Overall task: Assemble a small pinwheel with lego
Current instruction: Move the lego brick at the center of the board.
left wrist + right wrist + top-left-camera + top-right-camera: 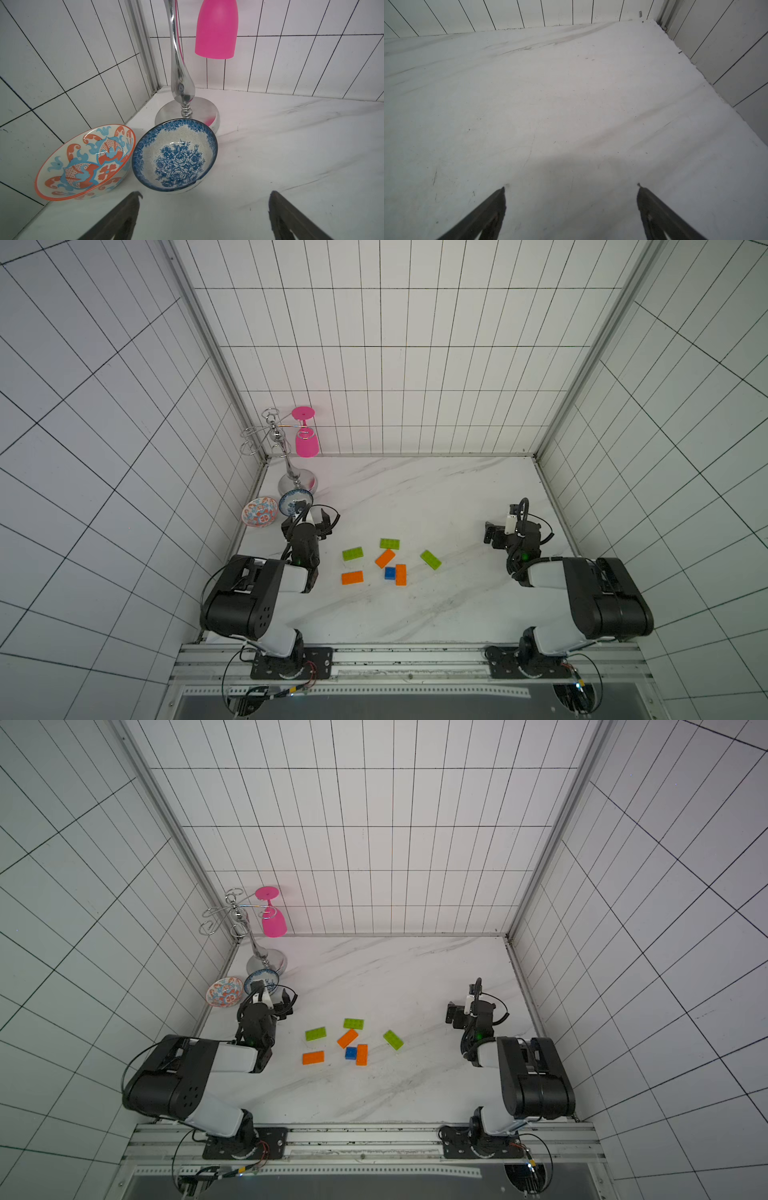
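Even overhead light, soft shadows, wide-angle distortion

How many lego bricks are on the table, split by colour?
Lime-green rectangular plastic bricks: 3
Orange rectangular plastic bricks: 3
Blue square plastic brick: 1
Total: 7

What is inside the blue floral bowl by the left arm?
Nothing: the left wrist view shows the blue floral bowl empty, only painted roses inside. In both top views the left arm covers part of it.
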Robot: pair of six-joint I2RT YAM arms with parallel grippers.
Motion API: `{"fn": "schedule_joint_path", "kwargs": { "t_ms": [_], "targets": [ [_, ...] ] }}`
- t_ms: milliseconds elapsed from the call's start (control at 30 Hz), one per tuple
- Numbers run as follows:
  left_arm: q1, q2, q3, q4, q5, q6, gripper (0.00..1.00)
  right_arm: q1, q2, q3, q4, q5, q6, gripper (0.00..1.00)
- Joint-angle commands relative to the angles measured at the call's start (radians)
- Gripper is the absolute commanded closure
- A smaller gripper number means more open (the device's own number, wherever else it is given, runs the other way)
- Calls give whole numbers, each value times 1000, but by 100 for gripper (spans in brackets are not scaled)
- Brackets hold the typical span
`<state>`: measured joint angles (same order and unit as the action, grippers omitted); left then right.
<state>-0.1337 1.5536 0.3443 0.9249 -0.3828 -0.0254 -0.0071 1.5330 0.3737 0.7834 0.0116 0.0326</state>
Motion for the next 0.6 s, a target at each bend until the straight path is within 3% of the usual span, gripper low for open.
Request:
{"fn": "schedule_joint_path", "kwargs": {
  "t_ms": [0, 500, 567],
  "targets": [
    [6, 12, 18, 47, 11, 19, 2, -5, 10, 54, 44, 5, -19, 1],
    [5, 10, 14, 51, 12, 19, 2, -17, 9, 54, 43, 11, -3, 1],
    [-23, -11, -4, 103, 17, 66, 2, -15, -21, 40, 54, 30, 4, 1]
  ]
}}
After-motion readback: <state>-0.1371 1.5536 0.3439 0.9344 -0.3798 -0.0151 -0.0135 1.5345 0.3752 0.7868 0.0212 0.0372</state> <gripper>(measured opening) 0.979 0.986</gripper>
